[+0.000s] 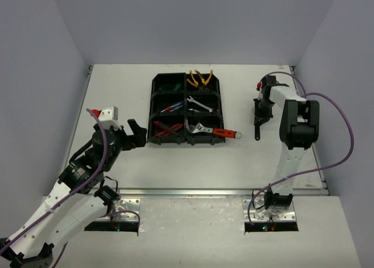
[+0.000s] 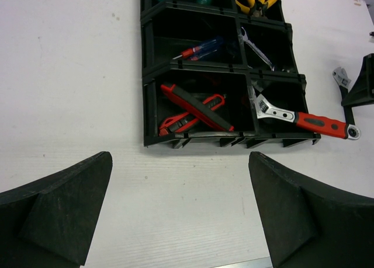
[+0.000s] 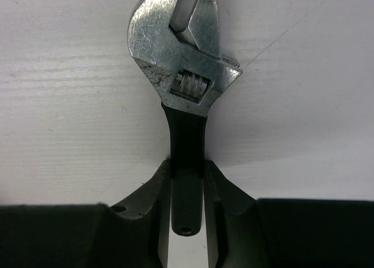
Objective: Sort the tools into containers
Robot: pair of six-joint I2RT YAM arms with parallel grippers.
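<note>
The black organizer tray (image 1: 187, 141) sits mid-table and also shows in the left wrist view (image 2: 146, 93). It holds yellow pliers (image 1: 200, 77), screwdrivers (image 1: 170, 108), a silver wrench (image 1: 200, 105), and two red-black knives (image 2: 193, 107). A red-handled adjustable wrench (image 2: 310, 121) sticks out over the tray's right wall. My right gripper (image 3: 187, 163) is shut on the handle of a black-handled adjustable wrench (image 3: 182, 58), right of the tray (image 1: 257, 131). My left gripper (image 2: 180, 157) is open and empty, just off the tray's near-left corner (image 1: 139, 134).
White walls close in the table on the left, back and right. A metal strip (image 1: 204, 192) runs along the table's near edge. Purple cables loop off both arms.
</note>
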